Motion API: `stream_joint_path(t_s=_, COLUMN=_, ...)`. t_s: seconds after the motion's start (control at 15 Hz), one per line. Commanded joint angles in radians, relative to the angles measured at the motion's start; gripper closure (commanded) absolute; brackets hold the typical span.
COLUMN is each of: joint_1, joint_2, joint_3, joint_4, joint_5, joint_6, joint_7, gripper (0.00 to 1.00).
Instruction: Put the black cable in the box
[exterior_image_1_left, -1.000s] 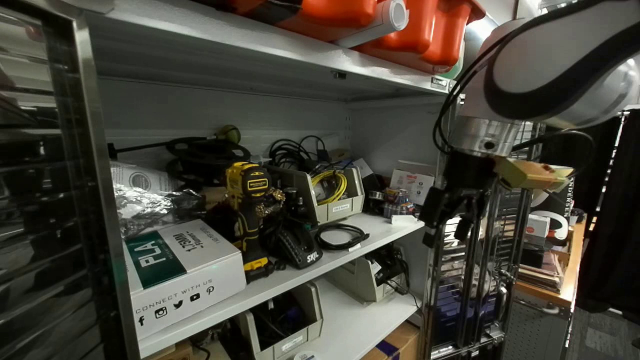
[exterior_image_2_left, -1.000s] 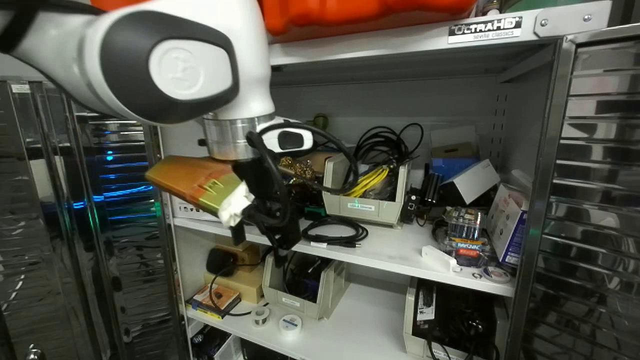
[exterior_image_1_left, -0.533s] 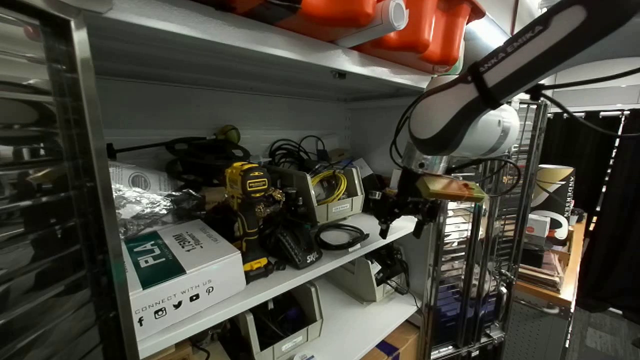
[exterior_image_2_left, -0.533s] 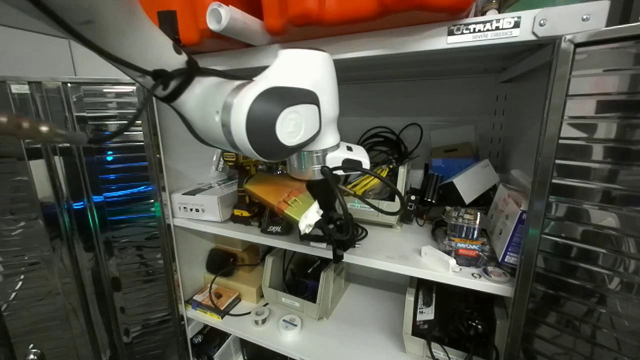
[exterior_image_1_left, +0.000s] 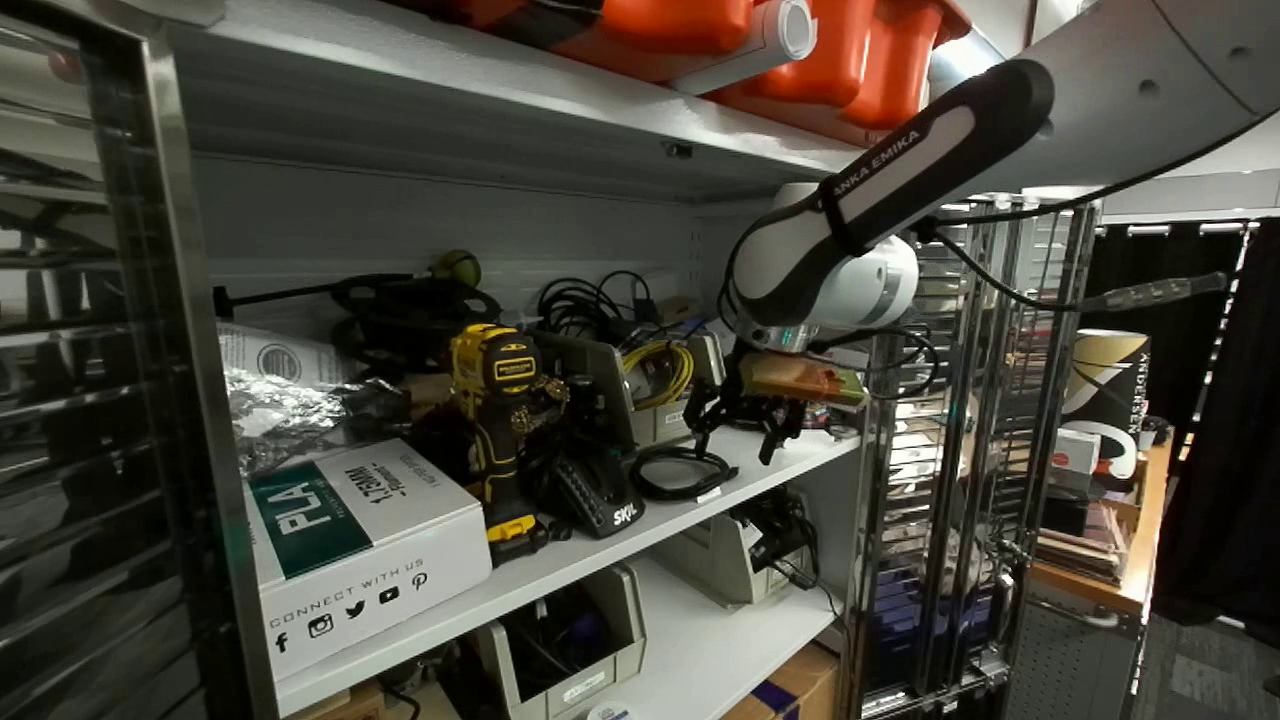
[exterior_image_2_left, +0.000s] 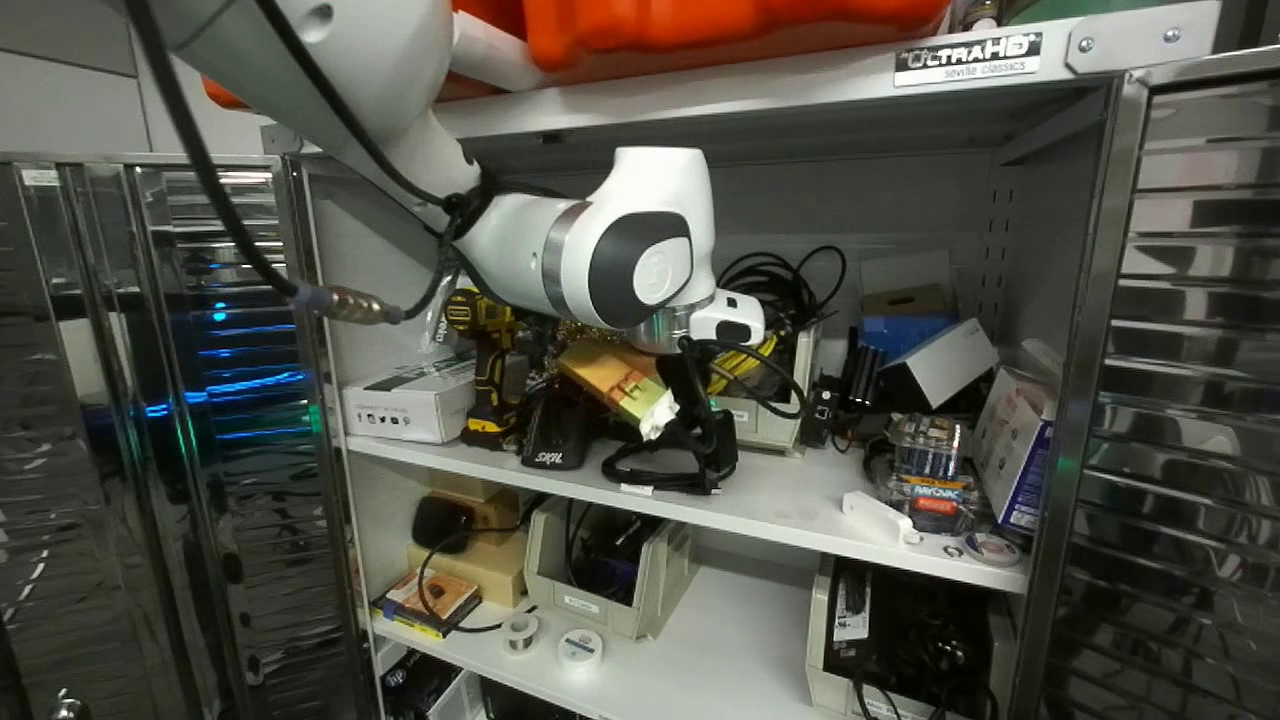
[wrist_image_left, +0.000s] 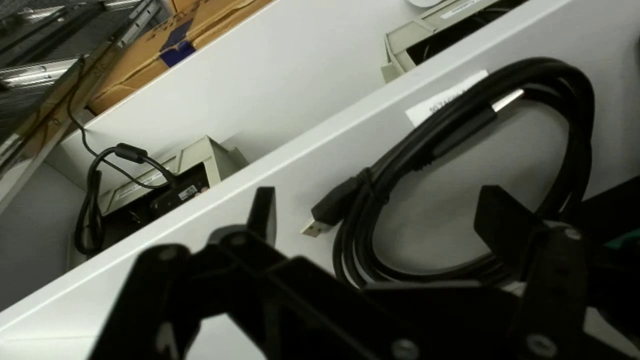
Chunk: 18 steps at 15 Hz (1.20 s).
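The black cable (exterior_image_1_left: 668, 493) lies coiled on the upper open shelf in both exterior views (exterior_image_2_left: 640, 481), near the front edge. In the wrist view the coil (wrist_image_left: 582, 125) shows two metal plugs and a white tag. My gripper (exterior_image_1_left: 735, 448) is open and empty just above the coil; it also shows in an exterior view (exterior_image_2_left: 700, 455). In the wrist view the fingertips (wrist_image_left: 378, 210) are wide apart, with part of the coil between and beyond them. A grey bin (exterior_image_1_left: 672, 422) with yellow and black cables stands behind the coil, also seen partly behind the arm (exterior_image_2_left: 760, 428).
A SKIL charger (exterior_image_1_left: 590, 490), yellow drill (exterior_image_1_left: 500, 375) and white PLA box (exterior_image_1_left: 380, 540) stand on the same shelf. Battery packs (exterior_image_2_left: 935, 490) stand at its other end. Grey bins (exterior_image_2_left: 585, 608) sit on the shelf below. A shelf edge (exterior_image_1_left: 560, 90) hangs overhead.
My arm has moved from outside the cabinet in over the shelf, towards the coiled cable. The gripper now stands above the coil. The cable and bins have not moved.
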<state>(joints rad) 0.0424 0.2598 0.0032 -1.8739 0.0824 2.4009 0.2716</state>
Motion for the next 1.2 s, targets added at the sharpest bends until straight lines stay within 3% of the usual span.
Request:
stream_joint_path(t_s=0.0, joint_1=0.028, joint_2=0.101, joint_3=-0.009, joint_4=0.129, joint_5=-0.030, joint_6=-0.009, joint_7=0.068, gripper=0.00)
stream_joint_path(t_s=0.4, joint_1=0.058, joint_2=0.164, joint_3=-0.024, joint_4=0.206, joint_5=-0.068, joint_6=-0.062, joint_7=0.114, gripper=0.02)
stream_joint_path(t_s=0.47, joint_1=0.061, joint_2=0.162, joint_3=-0.026, joint_4=0.211, joint_5=-0.075, joint_6=-0.078, joint_7=0.120, gripper=0.26)
stream_joint_path(t_s=0.6, joint_1=0.068, joint_2=0.153, joint_3=-0.030, joint_4=0.213, joint_5=-0.096, joint_6=-0.112, joint_7=0.137, gripper=0.30)
stream_joint_path(t_s=0.87, joint_1=0.083, joint_2=0.133, joint_3=-0.043, joint_4=0.205, joint_5=-0.159, joint_6=-0.163, joint_7=0.161, gripper=0.63)
stream_joint_path(t_s=1.13, joint_1=0.100, joint_2=0.115, joint_3=-0.055, joint_4=0.185, joint_5=-0.249, joint_6=-0.181, joint_7=0.170, gripper=0.89)
